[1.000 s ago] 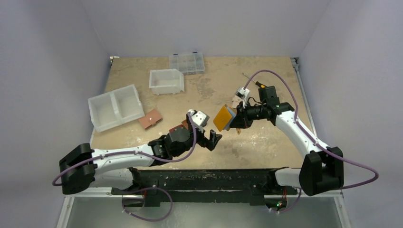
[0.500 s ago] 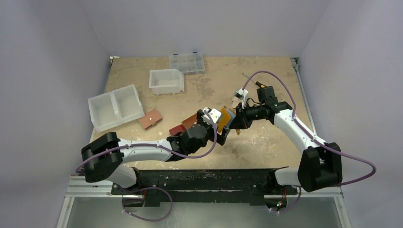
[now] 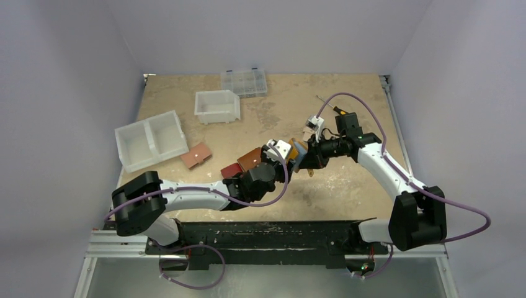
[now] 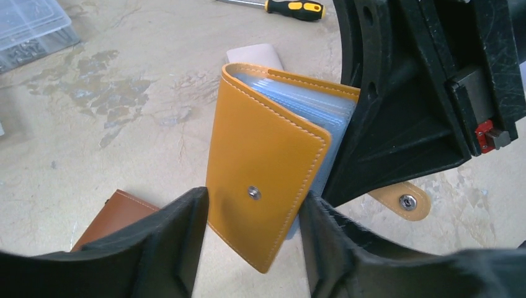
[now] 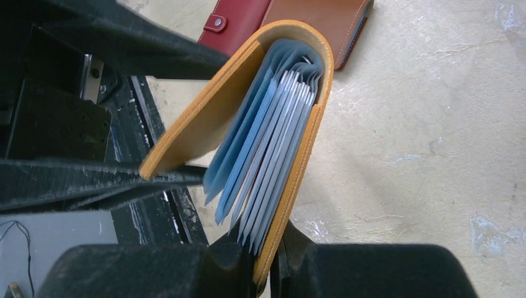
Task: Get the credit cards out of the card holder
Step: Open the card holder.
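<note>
The right gripper (image 5: 268, 264) is clenched on 1 cover of the mustard card holder (image 5: 198, 118), holding it partly open and clear of the table (image 5: 434, 124), over its middle; the credit cards (image 5: 267, 155) show only as pale blue edges fanned between the 2 covers; the left gripper (image 4: 253, 202) has its jaws spread either side of the other cover, beside the snap stud; whether they press on it I cannot tell; beneath lie a brown wallet (image 5: 322, 22) and a dark red wallet (image 5: 232, 22), side by side.
</note>
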Robot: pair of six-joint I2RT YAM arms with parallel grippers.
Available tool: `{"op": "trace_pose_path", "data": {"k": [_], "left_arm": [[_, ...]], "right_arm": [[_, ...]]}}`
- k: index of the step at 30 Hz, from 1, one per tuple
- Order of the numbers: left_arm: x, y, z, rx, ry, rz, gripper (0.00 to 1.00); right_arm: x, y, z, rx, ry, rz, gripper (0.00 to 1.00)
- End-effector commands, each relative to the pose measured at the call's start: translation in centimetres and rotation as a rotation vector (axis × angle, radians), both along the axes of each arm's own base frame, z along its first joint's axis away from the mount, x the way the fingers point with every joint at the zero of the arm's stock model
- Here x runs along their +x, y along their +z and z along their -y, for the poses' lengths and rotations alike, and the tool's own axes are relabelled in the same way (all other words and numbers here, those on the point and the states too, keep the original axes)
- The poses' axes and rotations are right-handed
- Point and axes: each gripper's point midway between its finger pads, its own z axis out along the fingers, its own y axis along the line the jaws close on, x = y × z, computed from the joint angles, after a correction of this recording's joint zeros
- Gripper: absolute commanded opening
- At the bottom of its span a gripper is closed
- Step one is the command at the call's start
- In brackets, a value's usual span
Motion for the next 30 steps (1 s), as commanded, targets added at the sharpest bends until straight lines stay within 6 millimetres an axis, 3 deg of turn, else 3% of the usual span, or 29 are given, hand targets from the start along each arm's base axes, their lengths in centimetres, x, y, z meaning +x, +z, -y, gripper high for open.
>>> {"op": "trace_pose_path", "data": {"k": [1, 4, 10, 11, 14, 20, 24, 30], "left_arm": [[0.3, 3.1, -0.4, -0.084, 0.045, 0.017, 0.51], [0.1, 3.3, -1.1, -0.096, 0.054, 0.011, 0.44], [-1.0, 3.6, -1.6, -0.107, 0.002, -0.010, 0.42], [-1.2, 3.6, -1.6, -0.105, -0.014, -0.014, 0.37], [-1.9, 3.1, -1.2, -0.098, -0.096, -0.042, 0.00], [-3.5, 1.7, -0.5, -0.143, -0.229, -0.159, 0.00], [-5.1, -0.4, -0.1, -0.176, -0.318, -0.278, 0.00], [-8.0, -3.3, -0.4, -0.270, -0.365, -0.456, 0.00]], "right_arm": [[0.0, 1.9, -0.4, 0.046, 0.028, 0.054, 0.00], [0.0, 1.9, -0.4, 0.045, 0.030, 0.053, 0.00], [-0.1, 1.7, -0.3, 0.037, 0.037, 0.051, 0.00], [-0.2, 1.8, -0.3, 0.037, 0.042, 0.051, 0.00], [-0.8, 1.8, -0.2, 0.027, 0.075, 0.041, 0.00], [-0.4, 0.2, 1.9, -0.134, 0.120, 0.094, 0.00], [-1.0, -1.6, 3.3, -0.228, 0.150, 0.068, 0.00], [-1.5, -2.6, 3.8, -0.261, 0.175, 0.017, 0.00]]}}
